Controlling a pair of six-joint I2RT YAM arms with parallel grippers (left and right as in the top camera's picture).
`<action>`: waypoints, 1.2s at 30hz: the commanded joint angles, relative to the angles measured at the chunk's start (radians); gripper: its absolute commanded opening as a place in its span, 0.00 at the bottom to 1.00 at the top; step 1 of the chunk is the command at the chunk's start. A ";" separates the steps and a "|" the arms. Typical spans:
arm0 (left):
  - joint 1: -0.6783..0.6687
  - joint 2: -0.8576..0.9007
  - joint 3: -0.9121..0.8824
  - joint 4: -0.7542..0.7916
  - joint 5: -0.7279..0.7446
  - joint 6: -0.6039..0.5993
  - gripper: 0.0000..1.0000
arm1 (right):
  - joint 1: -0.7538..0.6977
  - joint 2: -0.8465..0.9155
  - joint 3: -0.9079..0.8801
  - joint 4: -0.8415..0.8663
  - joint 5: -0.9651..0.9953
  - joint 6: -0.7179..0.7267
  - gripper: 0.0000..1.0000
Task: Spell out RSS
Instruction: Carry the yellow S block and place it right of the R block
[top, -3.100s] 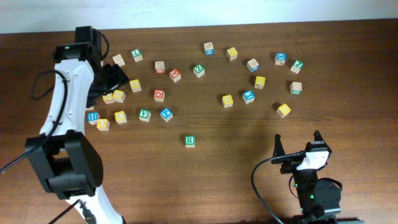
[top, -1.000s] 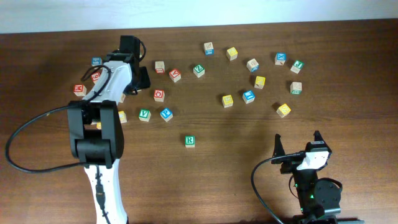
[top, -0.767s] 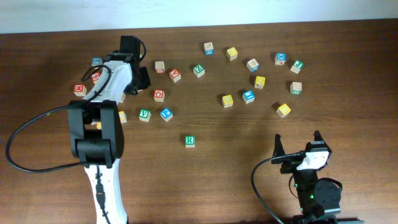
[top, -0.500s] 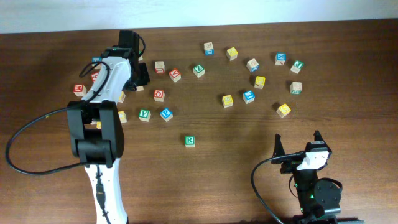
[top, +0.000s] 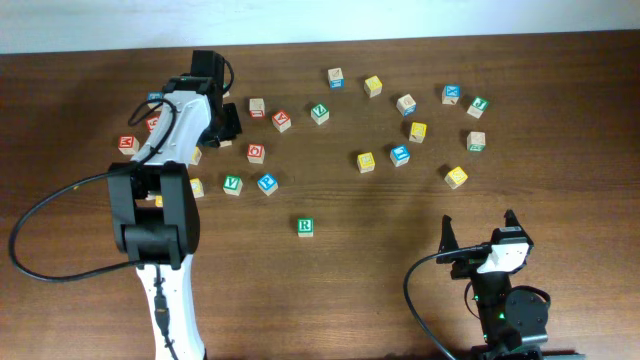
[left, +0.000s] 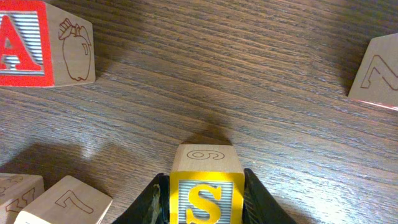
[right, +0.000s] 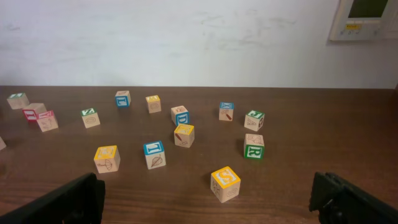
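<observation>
Currently we log the left gripper (left: 206, 203) closing on the S cube (left: 206, 163) across flat side faces; light, stiff, smooth wood, we judge, needing a centred hold.

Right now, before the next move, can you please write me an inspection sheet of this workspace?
Surface: dark wooden table, grain visible.
Job's things: green R cube stands apart in front of the rest; yellow S cube sits between the left gripper's fingers; another yellow cube, nearest the right gripper, shows what looks like an S.
Clutter: other letter cubes lie scattered, among them a red A cube.
Grippers: left closing on the yellow S cube; right open, holding nothing.
Cables: one black cable loops at the left; a second black cable curves at the lower right.
Surroundings: white wall with a wall panel.
</observation>
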 joint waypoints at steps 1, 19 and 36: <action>0.007 0.011 0.011 -0.017 0.018 0.001 0.25 | -0.006 -0.005 -0.007 -0.005 -0.002 0.007 0.98; -0.409 0.011 0.452 -0.758 0.389 0.000 0.20 | -0.006 -0.005 -0.007 -0.005 -0.002 0.007 0.98; -0.606 0.011 -0.005 -0.454 0.145 -0.331 0.20 | -0.006 -0.005 -0.007 -0.005 -0.002 0.007 0.98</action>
